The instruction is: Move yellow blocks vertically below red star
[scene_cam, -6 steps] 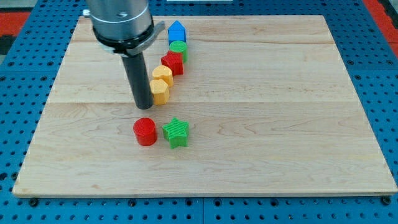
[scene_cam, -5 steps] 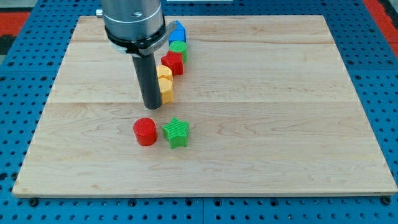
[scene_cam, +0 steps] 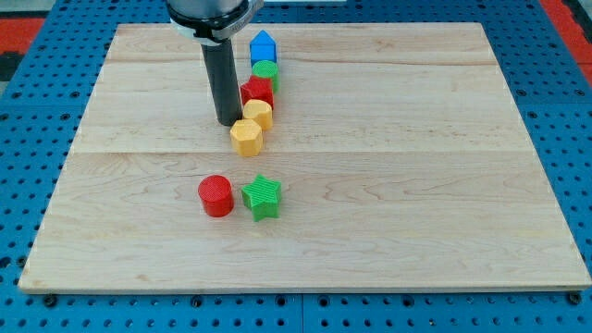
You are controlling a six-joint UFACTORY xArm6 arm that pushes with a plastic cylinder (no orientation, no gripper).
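Note:
The red star (scene_cam: 258, 93) sits in a line of blocks near the view's top, left of centre. Two yellow blocks lie just below it: a yellow heart-shaped block (scene_cam: 258, 114) touching the star, and a yellow hexagonal block (scene_cam: 246, 137) below and slightly left of that one. My tip (scene_cam: 227, 122) rests on the board just left of the upper yellow block and above-left of the hexagonal one, close to both.
A green round block (scene_cam: 265, 72) and a blue house-shaped block (scene_cam: 263, 47) continue the line above the red star. A red cylinder (scene_cam: 215, 195) and a green star (scene_cam: 262, 196) sit side by side lower down. The wooden board (scene_cam: 416, 166) lies on a blue pegboard.
My tip has moved up the view and slightly right, from beside the lower yellow block to beside the upper one. The yellow blocks have shifted a little right, closer under the red star.

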